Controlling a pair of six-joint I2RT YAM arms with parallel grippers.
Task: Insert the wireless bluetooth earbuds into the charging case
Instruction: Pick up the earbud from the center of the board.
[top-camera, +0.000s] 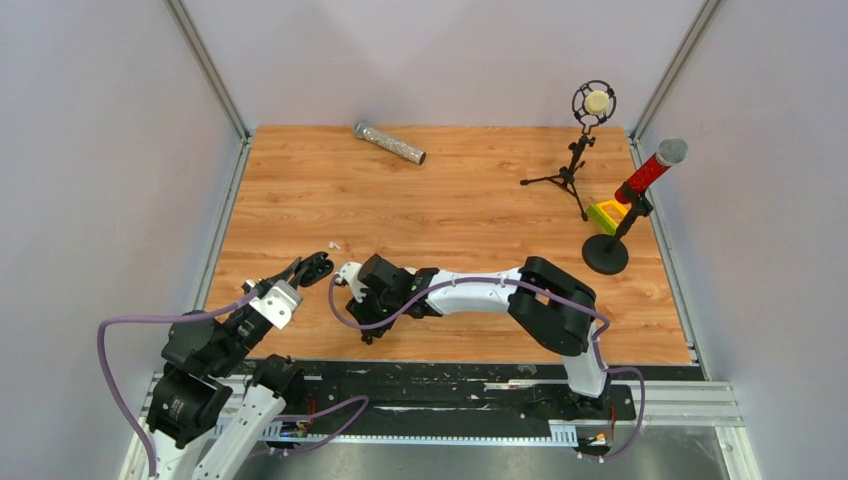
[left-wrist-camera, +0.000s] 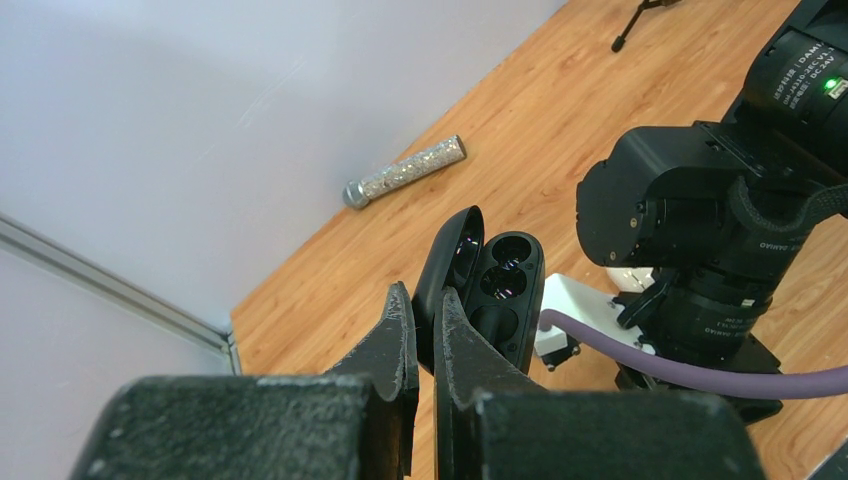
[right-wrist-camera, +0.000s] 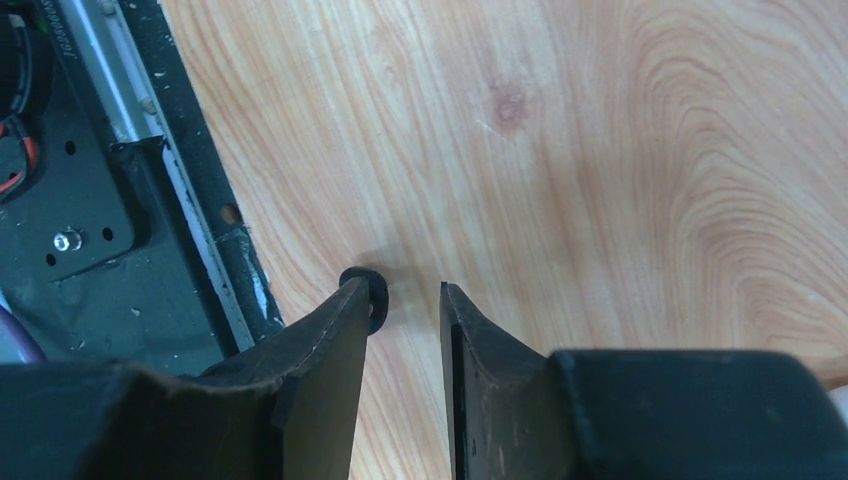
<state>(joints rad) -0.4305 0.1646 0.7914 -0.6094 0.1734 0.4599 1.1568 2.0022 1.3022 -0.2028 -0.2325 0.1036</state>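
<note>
Reads "DAMI" on motor (left-wrist-camera: 800, 75); pinches open charging case (left-wrist-camera: 500, 290) in left gripper (left-wrist-camera: 425, 300); shows right gripper (right-wrist-camera: 405, 290) partly open beside black earbud (right-wrist-camera: 372, 290) on wood-grain table (right-wrist-camera: 600, 150)

Two black-and-white robot arms, a left arm (top-camera: 215, 345) and a right arm (top-camera: 470, 290). One black oval plastic charging case (left-wrist-camera: 500, 290) with two round wells. One tiny black roundish earbud (right-wrist-camera: 368, 292). Three microphones: one silver glittery microphone (top-camera: 389, 143), one cream-headed microphone (top-camera: 596, 102), one red-bodied microphone with a grey mesh head (top-camera: 655, 168). One black tripod (top-camera: 570, 178). One black round-based stand (top-camera: 605, 255). One yellow-and-green block (top-camera: 603, 214). One wood-grain tabletop (top-camera: 450, 200).
</note>
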